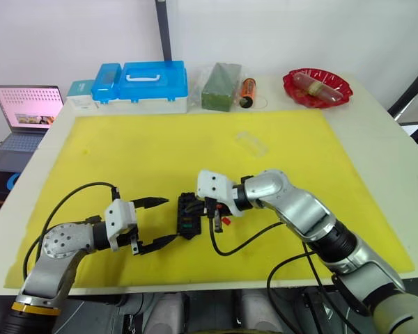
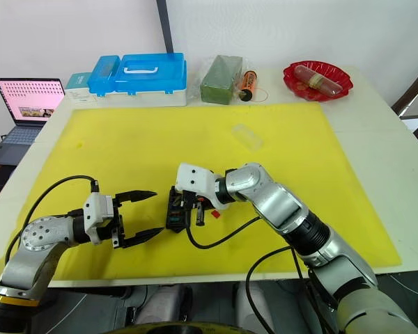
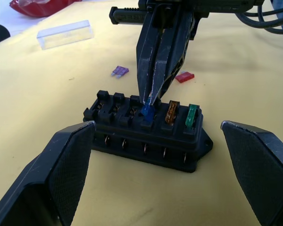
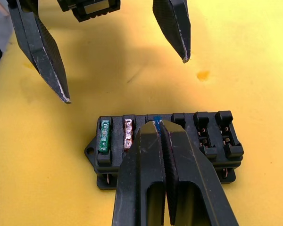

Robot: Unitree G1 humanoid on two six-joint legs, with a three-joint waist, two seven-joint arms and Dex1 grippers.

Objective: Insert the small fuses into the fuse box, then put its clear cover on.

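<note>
The black fuse box (image 1: 189, 216) lies on the yellow mat (image 1: 160, 153) near its front edge. A green fuse (image 3: 192, 116) and an orange fuse (image 3: 171, 112) stand in adjacent slots at one end of a row. My right gripper (image 3: 148, 101) is shut on a blue fuse (image 3: 147, 112), holding it in the slot beside the orange one. My left gripper (image 1: 168, 220) is open just left of the box, empty. A purple fuse (image 3: 120, 71) and a red fuse (image 3: 184, 76) lie loose on the mat beyond the box. The clear cover (image 1: 251, 142) rests farther back.
Along the table's back edge stand a blue-lidded case (image 1: 153, 83), a wrapped green block (image 1: 221, 87), an orange cylinder (image 1: 248, 92) and a red dish (image 1: 316, 87). A laptop (image 1: 26, 108) sits off the left side. Black cables trail by both arms.
</note>
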